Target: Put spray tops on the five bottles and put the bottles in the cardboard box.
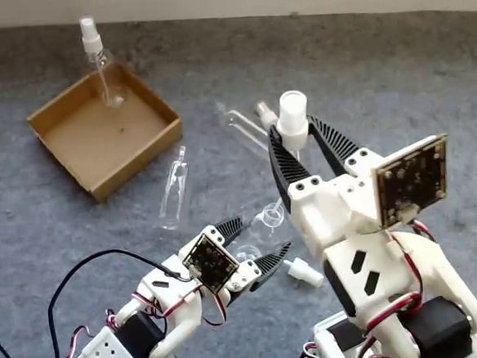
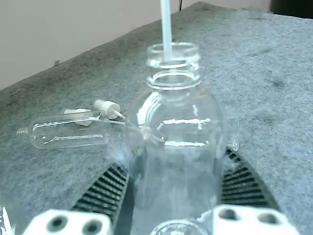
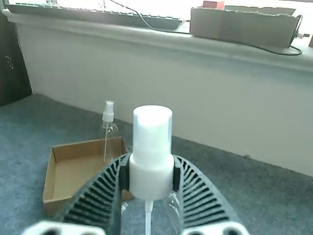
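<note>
Two arms are busy: my left gripper (image 1: 255, 245) is clenched around an upright clear bottle (image 2: 173, 147); my right gripper (image 3: 151, 169) grasps a white spray top (image 3: 152, 147) above it, its tube (image 2: 166, 29) dipping into the neck; one capped bottle (image 1: 100, 70) stands in the cardboard box (image 1: 137, 158); an uncapped bottle (image 1: 174, 187) lies just beside the box.

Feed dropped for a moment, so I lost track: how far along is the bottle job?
Done: one capped bottle stands in the box. In hand: left hand holds an open bottle upright; right hand holds a spray top over it, tube in the neck. Left: seating it, boxing it, plus at least two uncapped bottles lying on the carpet.
</note>
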Action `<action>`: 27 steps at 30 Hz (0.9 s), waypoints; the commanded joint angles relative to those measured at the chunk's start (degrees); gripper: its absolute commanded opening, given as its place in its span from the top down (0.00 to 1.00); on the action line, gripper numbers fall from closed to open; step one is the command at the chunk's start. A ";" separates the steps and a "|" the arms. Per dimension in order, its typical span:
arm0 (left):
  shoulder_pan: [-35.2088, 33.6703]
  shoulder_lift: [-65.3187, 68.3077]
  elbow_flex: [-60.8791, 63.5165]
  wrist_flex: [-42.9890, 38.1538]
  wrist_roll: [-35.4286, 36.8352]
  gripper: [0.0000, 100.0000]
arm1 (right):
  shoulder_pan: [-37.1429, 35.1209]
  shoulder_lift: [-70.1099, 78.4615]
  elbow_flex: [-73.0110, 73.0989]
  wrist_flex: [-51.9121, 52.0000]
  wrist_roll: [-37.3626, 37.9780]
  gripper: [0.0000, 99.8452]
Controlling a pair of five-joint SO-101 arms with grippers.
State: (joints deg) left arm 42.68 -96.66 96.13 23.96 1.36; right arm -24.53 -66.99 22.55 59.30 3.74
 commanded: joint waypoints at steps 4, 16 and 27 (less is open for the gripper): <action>0.22 -0.66 1.36 -0.35 0.62 0.94 | -0.48 -0.31 3.47 -1.45 -0.53 0.99; -5.05 -0.66 0.84 -3.08 0.62 0.94 | -7.69 -16.84 16.57 2.68 -0.53 0.99; -5.32 -0.66 0.84 -3.25 0.62 0.94 | -7.69 -24.84 30.64 2.95 -0.18 0.99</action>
State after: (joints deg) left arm 38.46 -96.57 96.13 22.46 1.36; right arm -31.65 -91.43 52.70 61.49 3.74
